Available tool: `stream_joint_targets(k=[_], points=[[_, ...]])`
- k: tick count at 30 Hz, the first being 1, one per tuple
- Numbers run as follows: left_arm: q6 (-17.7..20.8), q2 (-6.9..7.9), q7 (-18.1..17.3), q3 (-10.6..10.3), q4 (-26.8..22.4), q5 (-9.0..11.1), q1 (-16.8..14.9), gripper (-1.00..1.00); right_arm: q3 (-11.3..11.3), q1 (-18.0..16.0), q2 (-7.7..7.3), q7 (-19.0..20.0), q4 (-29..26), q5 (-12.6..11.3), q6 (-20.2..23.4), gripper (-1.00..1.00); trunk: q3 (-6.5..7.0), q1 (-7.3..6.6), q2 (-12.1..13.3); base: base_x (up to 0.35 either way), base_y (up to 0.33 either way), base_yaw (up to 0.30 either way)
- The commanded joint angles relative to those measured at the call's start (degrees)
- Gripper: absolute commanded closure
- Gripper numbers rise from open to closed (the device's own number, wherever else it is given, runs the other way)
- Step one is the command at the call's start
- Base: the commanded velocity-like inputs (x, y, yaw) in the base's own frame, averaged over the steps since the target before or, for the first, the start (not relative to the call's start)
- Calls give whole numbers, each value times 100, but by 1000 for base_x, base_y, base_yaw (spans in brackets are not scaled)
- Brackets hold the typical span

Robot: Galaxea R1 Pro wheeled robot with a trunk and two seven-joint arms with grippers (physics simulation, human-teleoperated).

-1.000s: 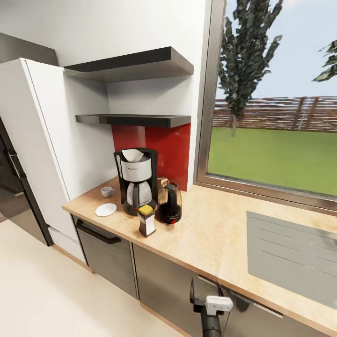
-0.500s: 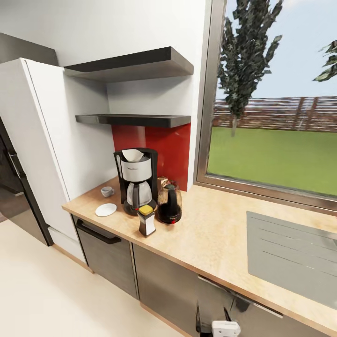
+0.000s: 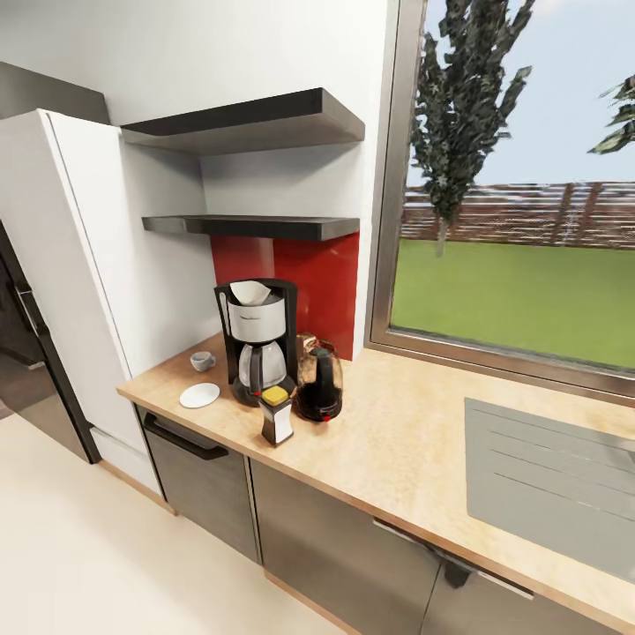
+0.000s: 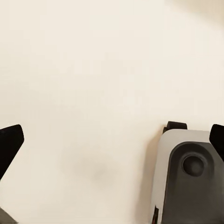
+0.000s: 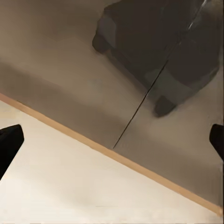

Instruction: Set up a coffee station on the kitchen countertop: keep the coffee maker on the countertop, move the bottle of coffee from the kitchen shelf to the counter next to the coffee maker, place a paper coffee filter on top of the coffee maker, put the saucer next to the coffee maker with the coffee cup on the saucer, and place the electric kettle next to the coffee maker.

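The black and silver coffee maker (image 3: 256, 339) stands on the wooden countertop (image 3: 397, 450) with a white paper filter (image 3: 251, 291) on its top. Just in front of it is the bottle of coffee (image 3: 276, 414) with a yellow lid. The black electric kettle (image 3: 319, 384) is close on its right. The white saucer (image 3: 200, 395) lies to its left, and the small coffee cup (image 3: 203, 360) rests on the counter behind the saucer, apart from it. My left gripper (image 4: 112, 140) hangs open over pale floor. My right gripper (image 5: 112, 140) is open, facing a cabinet front.
Two dark shelves (image 3: 256, 227) hang above the coffee maker, beside a tall white cabinet (image 3: 79, 265). A grey sink drainer (image 3: 551, 476) is set into the counter on the right, under the window. A brown item (image 3: 306, 342) stands behind the kettle. Part of my base (image 4: 186, 177) appears below the left gripper.
My right gripper, seen at the bottom of the head view a second ago, has sunk downward out of that picture. The things on the counter have not moved.
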Motion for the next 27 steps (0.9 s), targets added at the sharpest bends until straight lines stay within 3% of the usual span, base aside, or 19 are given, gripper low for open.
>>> stream_joint_targets(k=[1, 4, 6, 11, 14, 19, 27], points=[[-22, 0, 34, 38, 70, -57, -4, -100, 25, 12, 2, -27, -3, -176, 588, -100, -2, 2, -4, 0, 0, 0], [-20, -8, 37, 52, 151, -53, -3, -100, -60, 22, 2, 126, -26, -651, 1712, -100, -2, 2, -4, 0, 0, 0], [-20, -16, 26, 55, 172, -52, -6, -100, -159, 25, 2, 564, -46, -1017, 2398, -100, -2, 2, -4, 0, 0, 0], [136, -23, 18, 41, 183, -57, -11, -100, -497, 26, 2, 1871, -67, -1762, 3338, -100, -2, 2, -4, 0, 0, 0], [387, -22, 28, 30, 181, -57, -12, -100, -586, 27, 2, 2135, -70, -2068, 3644, -100, -2, 2, -4, 0, 0, 0], [575, 21, 27, 11, 184, -71, -9, -100, -623, 27, 2, 2241, -72, -2225, 3793, -100, -2, 2, -4, 0, 0, 0], [596, 41, 20, -31, 186, -90, 5, -100, -629, 27, -67, 2249, -72, -2250, 3834, -100, -2, 2, -4, 0, 0, 0]])
